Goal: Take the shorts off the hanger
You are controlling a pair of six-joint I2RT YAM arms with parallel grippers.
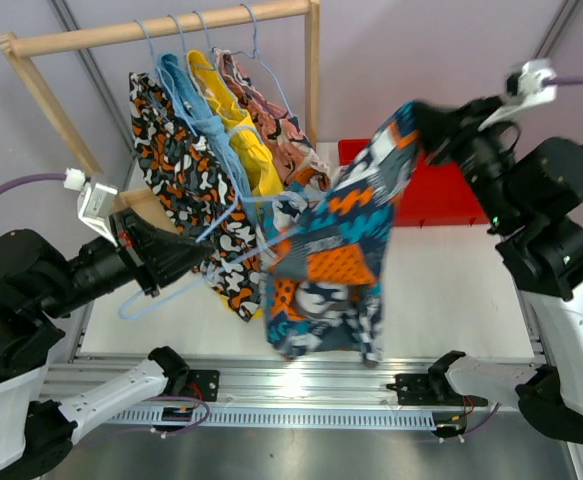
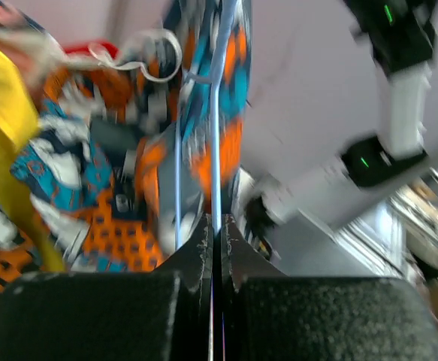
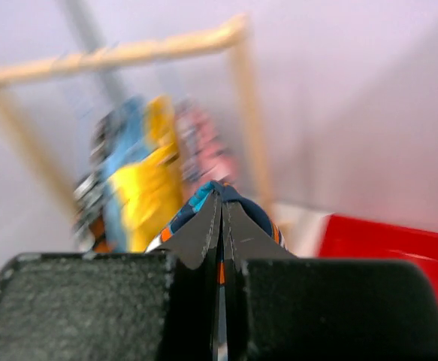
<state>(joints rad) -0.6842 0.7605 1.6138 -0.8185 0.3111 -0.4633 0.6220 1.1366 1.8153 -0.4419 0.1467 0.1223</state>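
The blue-orange patterned shorts (image 1: 336, 260) hang in mid-air over the table's front. My right gripper (image 1: 426, 125) is shut on their top corner and holds it high at the right. In the right wrist view the cloth (image 3: 196, 201) is pinched between the closed fingers of the right gripper (image 3: 222, 197). My left gripper (image 1: 206, 262) is shut on a light blue wire hanger (image 1: 149, 303), whose far end runs into the shorts. The left wrist view shows the hanger wire (image 2: 216, 113) clamped in the left gripper (image 2: 217, 222), with the shorts (image 2: 113, 218) behind it.
A wooden rack (image 1: 161, 28) at the back left carries black-orange-white shorts (image 1: 171, 160), light blue shorts (image 1: 196, 100), yellow shorts (image 1: 246, 145) and pink shorts (image 1: 283, 130) on hangers. A red bin (image 1: 451, 195) stands at the back right.
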